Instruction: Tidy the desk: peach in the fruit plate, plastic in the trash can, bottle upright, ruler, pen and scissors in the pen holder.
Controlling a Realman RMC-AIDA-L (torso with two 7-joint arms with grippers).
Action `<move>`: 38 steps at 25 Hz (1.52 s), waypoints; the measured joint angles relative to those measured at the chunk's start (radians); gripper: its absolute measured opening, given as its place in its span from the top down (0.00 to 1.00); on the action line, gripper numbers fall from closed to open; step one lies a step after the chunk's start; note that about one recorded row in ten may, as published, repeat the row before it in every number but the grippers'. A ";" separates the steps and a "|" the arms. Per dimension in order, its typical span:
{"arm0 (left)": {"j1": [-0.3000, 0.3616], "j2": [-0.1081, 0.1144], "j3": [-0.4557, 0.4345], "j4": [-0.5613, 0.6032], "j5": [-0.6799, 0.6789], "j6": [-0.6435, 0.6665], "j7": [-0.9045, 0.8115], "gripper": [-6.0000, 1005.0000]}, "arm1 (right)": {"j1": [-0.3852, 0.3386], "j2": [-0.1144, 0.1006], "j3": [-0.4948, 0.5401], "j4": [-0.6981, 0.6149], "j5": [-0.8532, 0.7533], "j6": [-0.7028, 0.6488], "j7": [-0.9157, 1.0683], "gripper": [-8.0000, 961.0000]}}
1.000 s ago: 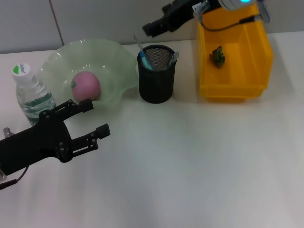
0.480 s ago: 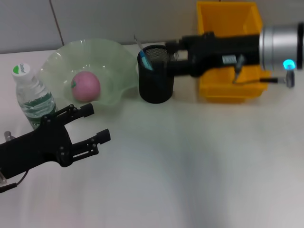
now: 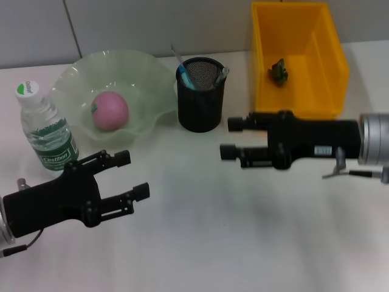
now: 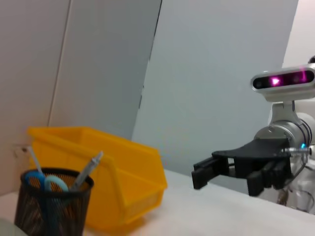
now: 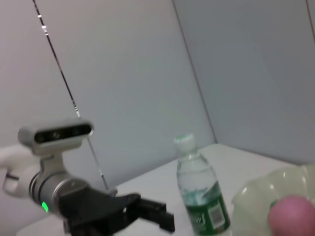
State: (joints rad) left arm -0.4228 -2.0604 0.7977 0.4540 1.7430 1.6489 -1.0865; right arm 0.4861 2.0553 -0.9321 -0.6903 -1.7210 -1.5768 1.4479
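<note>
The pink peach (image 3: 110,111) lies in the pale green fruit plate (image 3: 146,73). At the far left the bottle (image 3: 45,128) stands upright. The black mesh pen holder (image 3: 199,103) holds blue-handled scissors (image 3: 185,78), a pen and a thin ruler. A green scrap of plastic (image 3: 279,70) rests inside the yellow trash can (image 3: 331,73). My left gripper (image 3: 134,174) is open and empty over the table in front of the plate. My right gripper (image 3: 230,138) is open and empty, in front of the trash can and pointing left. The left wrist view shows the pen holder (image 4: 51,206) and the right gripper (image 4: 197,175).
The right wrist view shows the bottle (image 5: 199,196), the plate's rim (image 5: 256,196), the peach (image 5: 294,214) and my left gripper (image 5: 157,216) farther off. A grey wall runs behind the table. White tabletop lies between the two grippers.
My right arm swung from above the pen holder and trash can down to the table in front of the trash can. My left gripper shifted slightly right and toward the table's front.
</note>
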 joint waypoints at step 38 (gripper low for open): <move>-0.024 0.002 0.008 0.000 0.078 -0.015 -0.082 0.20 | -0.051 0.004 0.001 0.157 -0.003 -0.006 -0.179 0.26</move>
State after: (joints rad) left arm -0.4472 -2.0585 0.8053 0.4540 1.8208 1.6337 -1.1689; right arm 0.4355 2.0596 -0.9307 -0.5337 -1.7244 -1.5829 1.2693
